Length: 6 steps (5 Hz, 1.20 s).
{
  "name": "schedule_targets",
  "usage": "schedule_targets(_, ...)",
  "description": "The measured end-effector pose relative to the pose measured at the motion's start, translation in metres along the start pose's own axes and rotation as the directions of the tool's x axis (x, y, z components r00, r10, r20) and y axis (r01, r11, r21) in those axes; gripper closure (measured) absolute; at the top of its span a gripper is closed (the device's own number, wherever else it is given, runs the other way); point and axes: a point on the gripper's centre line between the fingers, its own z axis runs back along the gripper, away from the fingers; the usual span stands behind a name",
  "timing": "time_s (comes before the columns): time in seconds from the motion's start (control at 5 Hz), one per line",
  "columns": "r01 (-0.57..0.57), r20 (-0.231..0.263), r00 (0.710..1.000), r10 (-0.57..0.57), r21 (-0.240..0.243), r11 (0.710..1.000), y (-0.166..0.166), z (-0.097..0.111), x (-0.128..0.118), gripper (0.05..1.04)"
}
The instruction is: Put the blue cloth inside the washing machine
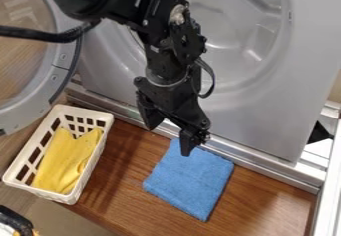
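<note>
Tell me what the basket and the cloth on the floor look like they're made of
The basket looks like white molded plastic with a smooth finish, judging by its even walls and punched-out openings. The blue cloth seems to be a matte, slightly fuzzy fabric, perhaps microfiber or terry, going by its soft nap.

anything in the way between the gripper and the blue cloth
Nothing visible: the gripper hangs by the blue cloth's upper corner, and the white basket with the yellow cloth stands off to the picture's left.
</note>
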Motion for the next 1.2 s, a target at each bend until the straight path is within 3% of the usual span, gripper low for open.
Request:
schedule_targets(0.2, -0.001, -0.026, 1.0, 0.001, -0.01, 1.0, -0.002, -0.007, -0.004, 0.083)
schedule_targets(0.4, -0.04, -0.085, 0.996, 0.034, -0.059, 0.997, 0.011, -0.041, -0.012, 0.083)
schedule_targets(0.6, -0.075, -0.076, 0.995, 0.068, -0.094, 0.993, 0.012, -0.07, -0.006, 0.083)
schedule_targets(0.8, -0.103, -0.05, 0.994, 0.099, -0.096, 0.99, 0.016, -0.104, 0.003, 0.083)
schedule_targets(1.0, -0.059, -0.083, 0.995, 0.054, -0.066, 0.996, 0.007, -0.132, 0.01, 0.083)
schedule_targets(1.2, -0.042, -0.094, 0.995, 0.038, -0.039, 0.998, 0.001, -0.141, 0.014, 0.118)
